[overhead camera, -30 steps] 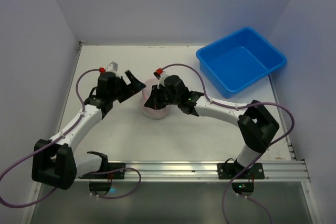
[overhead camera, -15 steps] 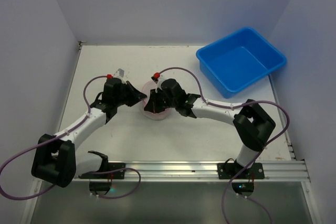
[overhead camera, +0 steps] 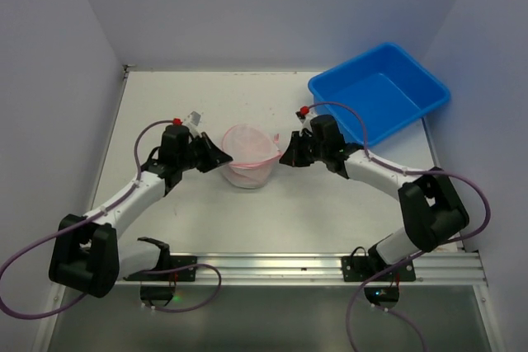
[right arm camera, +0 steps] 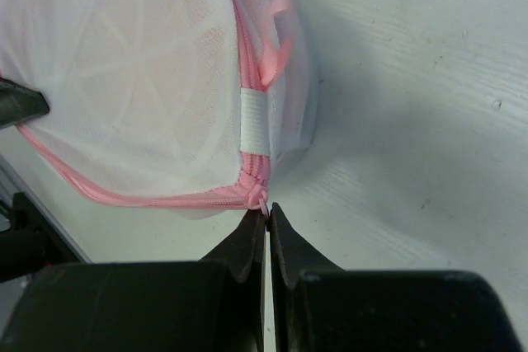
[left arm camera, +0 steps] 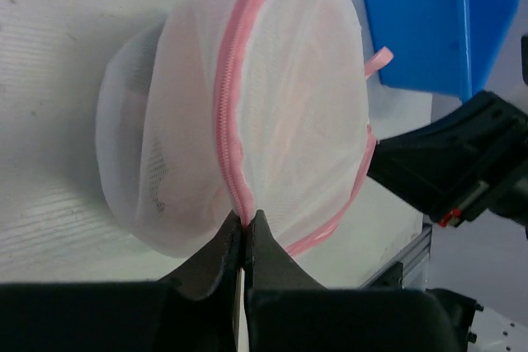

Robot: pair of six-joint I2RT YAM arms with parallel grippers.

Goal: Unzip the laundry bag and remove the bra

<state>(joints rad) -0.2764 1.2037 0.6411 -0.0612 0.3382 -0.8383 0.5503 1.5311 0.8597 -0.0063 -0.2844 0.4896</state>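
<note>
Top external view first: the small round white mesh laundry bag with pink zipper trim sits on the middle of the white table, right between the two arms. Its disc-shaped top is tipped up, with the pink rim drawn out to a point on the right side.

Over to the left wrist view, and the laundry bag fills the frame. The pink zipper line runs down the mesh straight into the left gripper, whose fingers are pressed together on the bag's left edge, pinching that pink trim. From above, the left gripper is touching the bag's left side.

Right wrist view now: the right gripper has its fingers closed too, nipping the small zipper pull at the corner of the pink trim. Just above it, a white fabric tab and a pink ribbon loop lie against the bag. From above, the right gripper sits just right of the bag.

Far right, well apart, stands the rectangular blue plastic tub.
</note>
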